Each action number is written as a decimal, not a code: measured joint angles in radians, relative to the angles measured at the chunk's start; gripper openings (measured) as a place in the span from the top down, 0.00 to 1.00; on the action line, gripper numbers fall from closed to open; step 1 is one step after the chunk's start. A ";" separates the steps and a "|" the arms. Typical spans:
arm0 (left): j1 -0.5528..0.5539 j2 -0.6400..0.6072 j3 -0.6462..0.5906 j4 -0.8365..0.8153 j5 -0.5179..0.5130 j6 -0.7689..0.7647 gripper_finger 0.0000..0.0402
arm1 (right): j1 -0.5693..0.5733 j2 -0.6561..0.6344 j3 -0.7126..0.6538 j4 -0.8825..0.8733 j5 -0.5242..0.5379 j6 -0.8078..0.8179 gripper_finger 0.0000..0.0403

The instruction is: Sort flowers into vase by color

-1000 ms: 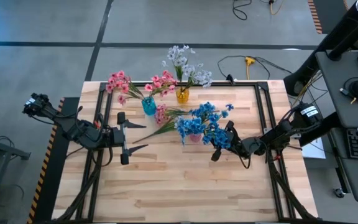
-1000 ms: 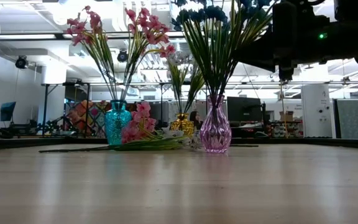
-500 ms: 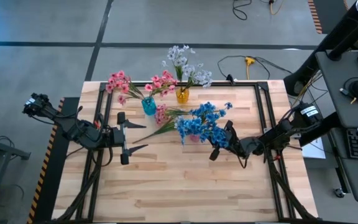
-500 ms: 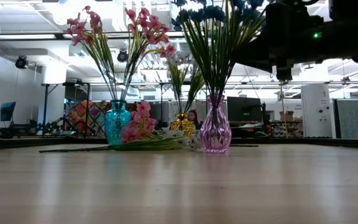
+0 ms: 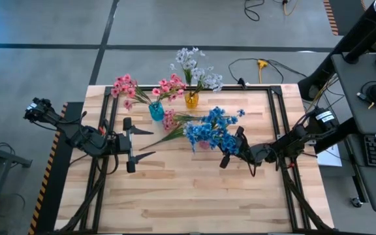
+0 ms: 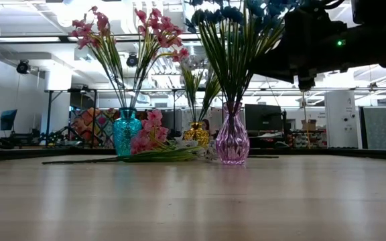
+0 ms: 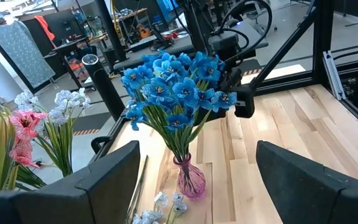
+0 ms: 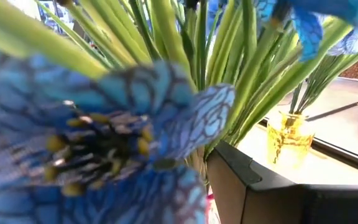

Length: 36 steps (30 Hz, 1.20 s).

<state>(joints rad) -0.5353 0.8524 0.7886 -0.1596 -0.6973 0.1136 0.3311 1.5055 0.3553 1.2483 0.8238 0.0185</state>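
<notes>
blue flowers (image 5: 209, 129) | mid-table, pink vase (image 6: 232, 142) | right gripper (image 5: 232, 151) alongside

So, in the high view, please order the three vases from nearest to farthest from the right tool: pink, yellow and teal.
1. Pink vase, under the blue flowers, right beside the right tool.
2. Yellow vase, toward the table's far edge, holding the white flowers.
3. Teal vase, farther to the left, holding pink flowers.
</notes>
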 joint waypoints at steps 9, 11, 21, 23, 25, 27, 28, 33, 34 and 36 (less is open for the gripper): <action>0.000 0.000 0.000 0.000 0.000 0.000 0.25 | -0.004 0.000 0.000 -0.015 0.000 0.003 0.83; 0.000 0.000 0.000 0.000 0.000 0.000 0.25 | -0.004 0.000 0.000 -0.016 0.000 0.000 0.83; 0.000 0.000 0.000 0.000 0.000 0.000 0.25 | -0.004 0.000 0.000 -0.018 -0.009 0.007 0.73; 0.000 0.000 0.000 -0.002 0.000 0.000 0.25 | -0.004 0.000 0.000 -0.018 -0.010 0.008 0.68; 0.000 0.000 0.000 -0.002 0.000 0.000 0.25 | -0.002 0.000 0.000 -0.018 -0.010 0.009 0.63; 0.000 0.000 0.000 -0.002 0.000 0.000 0.25 | -0.002 0.000 0.000 -0.018 -0.011 0.018 0.58; 0.000 0.000 0.000 -0.002 0.000 0.000 0.25 | -0.002 0.000 0.000 -0.018 -0.011 0.023 0.56; 0.000 0.000 0.000 -0.021 0.000 -0.017 0.25 | 0.005 0.000 0.000 -0.037 -0.011 0.042 0.47; 0.000 0.000 0.000 -0.026 0.000 -0.023 0.25 | 0.009 0.000 0.000 -0.040 -0.011 0.042 0.46; 0.000 0.000 0.000 -0.026 0.000 -0.029 0.25 | 0.016 0.000 0.000 -0.040 -0.011 0.042 0.44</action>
<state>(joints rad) -0.5351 0.8524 0.7883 -0.1858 -0.6974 0.0842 0.3470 1.5055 0.3553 1.2083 0.8131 0.0605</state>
